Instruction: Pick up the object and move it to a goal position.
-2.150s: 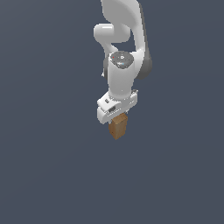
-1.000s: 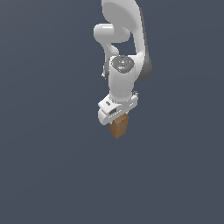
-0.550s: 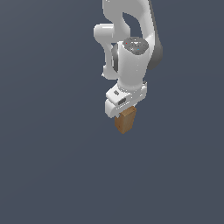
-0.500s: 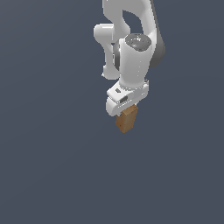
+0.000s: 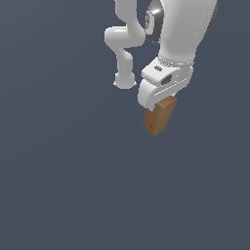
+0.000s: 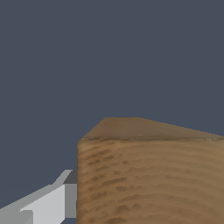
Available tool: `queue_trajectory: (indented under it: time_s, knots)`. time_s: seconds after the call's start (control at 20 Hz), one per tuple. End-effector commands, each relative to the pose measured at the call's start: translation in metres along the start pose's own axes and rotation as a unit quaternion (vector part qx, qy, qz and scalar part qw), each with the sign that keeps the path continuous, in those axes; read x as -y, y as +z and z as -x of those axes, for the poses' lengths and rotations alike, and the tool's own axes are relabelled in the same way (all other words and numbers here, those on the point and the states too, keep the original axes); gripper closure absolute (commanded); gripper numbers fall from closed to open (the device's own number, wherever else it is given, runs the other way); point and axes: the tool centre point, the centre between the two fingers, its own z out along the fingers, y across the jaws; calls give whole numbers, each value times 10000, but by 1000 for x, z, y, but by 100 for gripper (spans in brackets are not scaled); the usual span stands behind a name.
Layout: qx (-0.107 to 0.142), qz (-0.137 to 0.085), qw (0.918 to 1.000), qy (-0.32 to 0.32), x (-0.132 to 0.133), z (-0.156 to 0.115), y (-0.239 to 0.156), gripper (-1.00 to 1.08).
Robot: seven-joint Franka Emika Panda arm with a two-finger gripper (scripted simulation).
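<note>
Item: 1 wooden block [image 5: 159,115], tilted, hanging directly under the white gripper [image 5: 157,101], clenched on its upper end. Since 2.1 s ago we see gripper and block shift toward the exterior view's right; we judge transport under way. Writing or labels: none visible.

Gripper [image 5: 158,101]: you are seeing it clamping the block's top.
Block [image 5: 158,119]: hanging tilted below it, against plain grey.
</note>
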Motion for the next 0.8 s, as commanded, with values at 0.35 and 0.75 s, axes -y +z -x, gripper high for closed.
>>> queue_trajectory:
  time_s: [0.35, 0.75]
  knots:
    - [-42, 16, 10000, 0, 46, -29, -95, 108]
    - [-43, 14, 10000, 1, 66, -44, -134, 108]
